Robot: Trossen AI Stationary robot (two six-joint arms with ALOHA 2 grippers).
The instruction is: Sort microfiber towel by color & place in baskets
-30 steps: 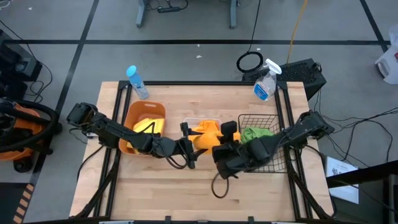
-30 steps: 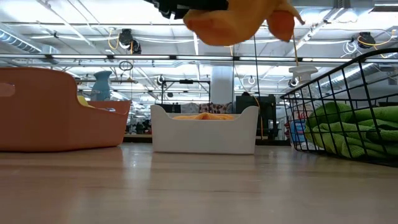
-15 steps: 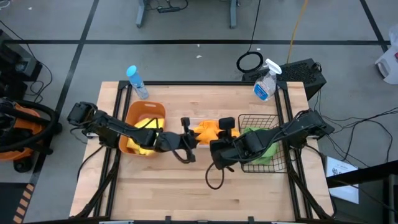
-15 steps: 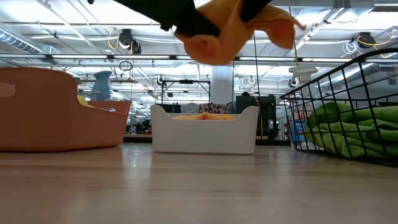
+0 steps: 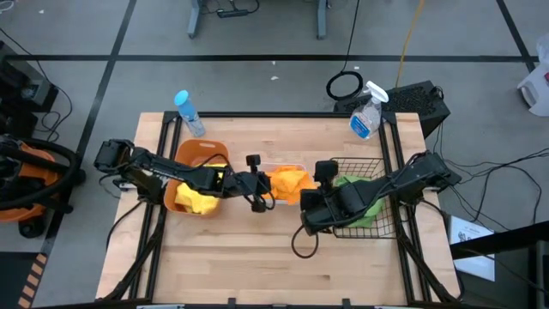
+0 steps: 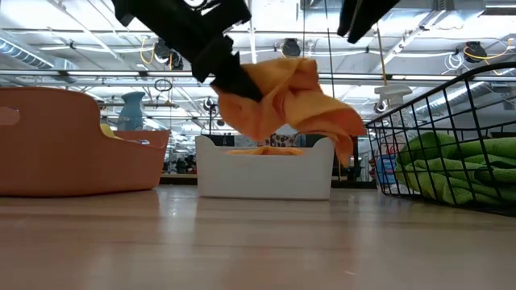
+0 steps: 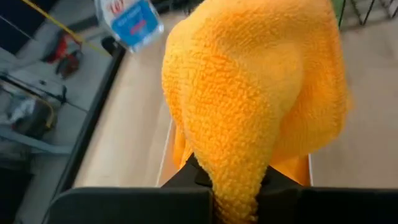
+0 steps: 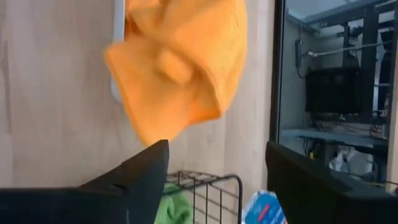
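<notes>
An orange microfiber towel [image 5: 292,183] hangs in the air over the white tub [image 5: 276,166], with my left gripper [image 5: 262,190] shut on it. In the low view the towel [image 6: 294,109] droops in front of the white tub [image 6: 266,179], which holds another orange towel [image 6: 262,150]. My right gripper [image 8: 217,180] stands open just right of the towel, touching nothing. A yellow towel [image 5: 197,197] lies in the orange-brown tub [image 5: 202,151]. Green towels [image 6: 459,173] fill the black wire basket [image 5: 377,167]. My left gripper pinches a bunched part of the orange towel [image 7: 239,177] between its two fingers [image 7: 186,177]. The fingers come slanting down from the table's left. The towel is lifted clear and hangs slack past the fingertips, its loose corner [image 6: 347,153] lowest.
A clear spray bottle [image 5: 366,116] stands at the far right corner and a blue-capped bottle [image 5: 190,113] at the far left. A dark cable loop [image 5: 300,245] hangs under my right arm. The near half of the wooden table [image 5: 274,275] is bare.
My left gripper has shut on the orange towel and tipped downward, shifting toward the far edge. My right gripper has opened and let go of the towel. The towel has sunk and now hangs from my left gripper alone.
</notes>
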